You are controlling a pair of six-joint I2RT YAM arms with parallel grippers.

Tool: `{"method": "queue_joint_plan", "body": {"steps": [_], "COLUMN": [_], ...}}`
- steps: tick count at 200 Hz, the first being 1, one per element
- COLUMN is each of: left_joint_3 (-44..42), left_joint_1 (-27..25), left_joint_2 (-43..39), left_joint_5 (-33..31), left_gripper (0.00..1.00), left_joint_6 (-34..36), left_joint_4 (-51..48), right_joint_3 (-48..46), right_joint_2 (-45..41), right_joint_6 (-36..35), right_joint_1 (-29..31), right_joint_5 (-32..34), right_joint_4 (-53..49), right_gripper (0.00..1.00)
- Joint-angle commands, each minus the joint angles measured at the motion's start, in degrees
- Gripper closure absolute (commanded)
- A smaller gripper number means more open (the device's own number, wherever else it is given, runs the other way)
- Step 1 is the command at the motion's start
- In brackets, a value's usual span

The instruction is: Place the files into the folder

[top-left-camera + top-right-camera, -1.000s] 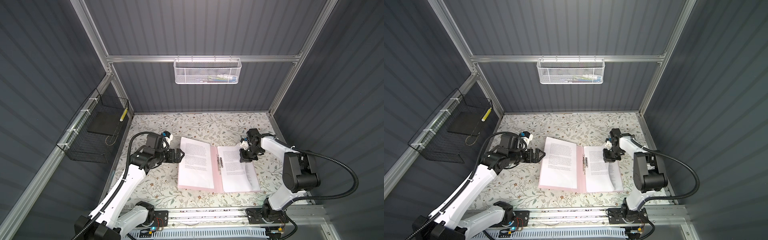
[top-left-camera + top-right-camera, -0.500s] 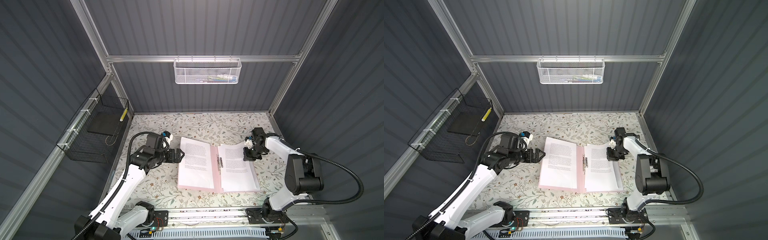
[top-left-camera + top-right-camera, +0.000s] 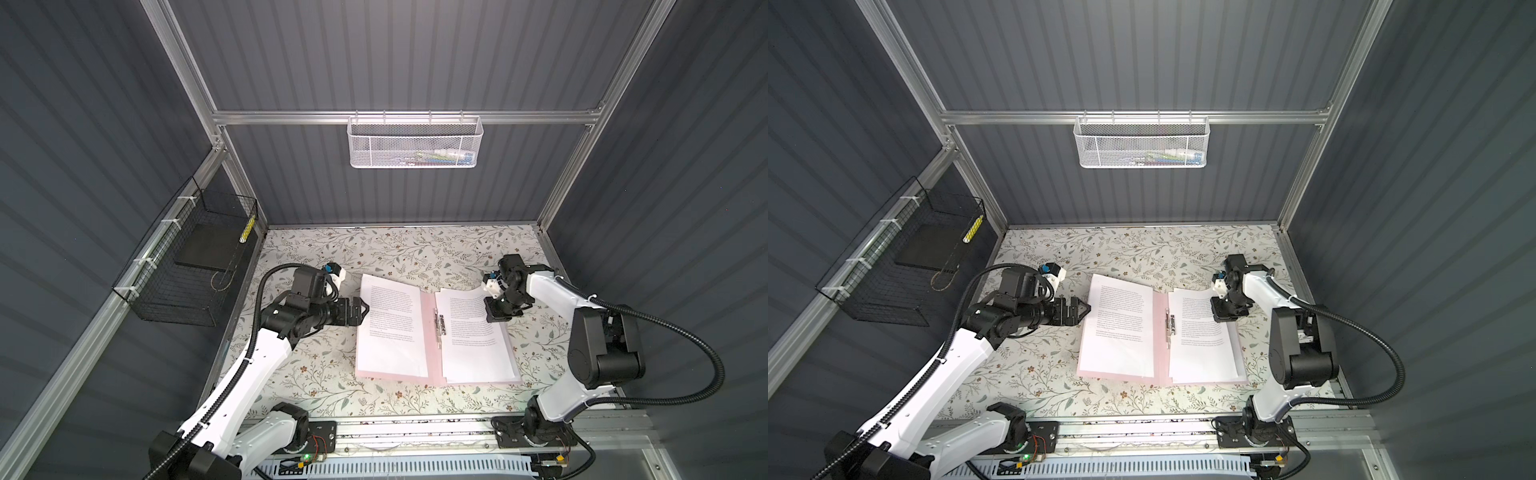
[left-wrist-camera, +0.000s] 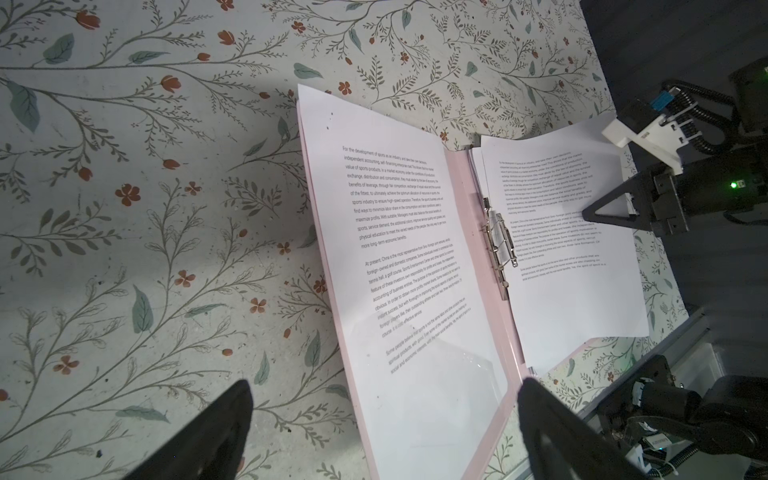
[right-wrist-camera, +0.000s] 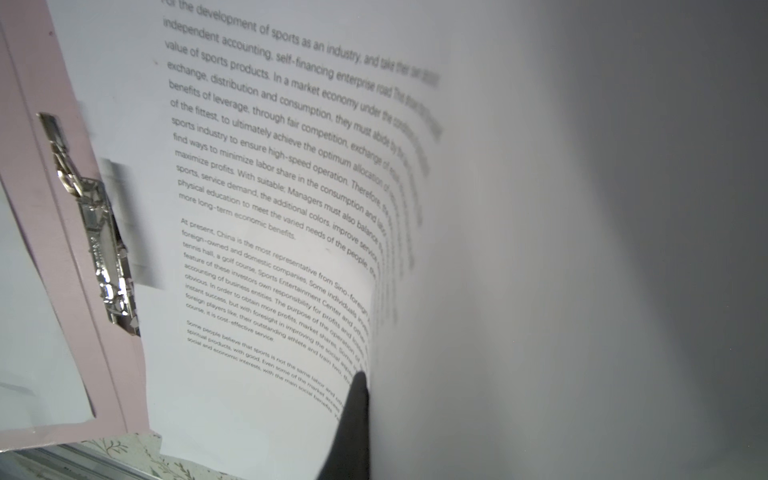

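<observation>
Right arm [image 3: 548, 291] swung inward, pinching files [image 3: 473, 345].

The folder [image 3: 428, 316] is pale pink with a silver clip [image 3: 438, 328]. The files [image 3: 390, 332] are white with small black words. The bench [image 4: 124, 249] has green leaves and little red flowers.

Folder [image 3: 428, 307] open flat, mid worktop [image 3: 316, 374]. Files [image 3: 390, 332] on both halves, clip [image 3: 439, 326] on spine between. Left hand [image 3: 362, 311] just left of folder; right hand [image 3: 496, 316] at right half's far corner.
</observation>
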Motion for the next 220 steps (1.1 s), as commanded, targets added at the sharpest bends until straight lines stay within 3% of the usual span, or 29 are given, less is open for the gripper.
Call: {"method": "queue_joint_plan", "body": {"steps": [1,46,220], "left_joint_3": [-0.2,-0.2,-0.3], "left_joint_1": [-0.3,-0.3,-0.3], "left_joint_2": [0.1,0.1,0.5], "left_joint_5": [0.3,0.2,0.2], "left_gripper": [0.0,0.0,0.0], "left_joint_6": [0.8,0.8,0.8], "left_joint_4": [-0.5,-0.5,-0.5], "right_joint_3": [1.7,2.1,2.3], "right_joint_2": [0.9,1.6,2.5], "right_joint_6": [-2.9,-4.3,-5.1], "right_joint_1": [0.2,0.6,3.2], "right_joint_5": [1.7,4.2,2.6], "right_joint_4": [-1.7,-1.9,0.4], "right_gripper": [1.0,1.0,1.0]}}
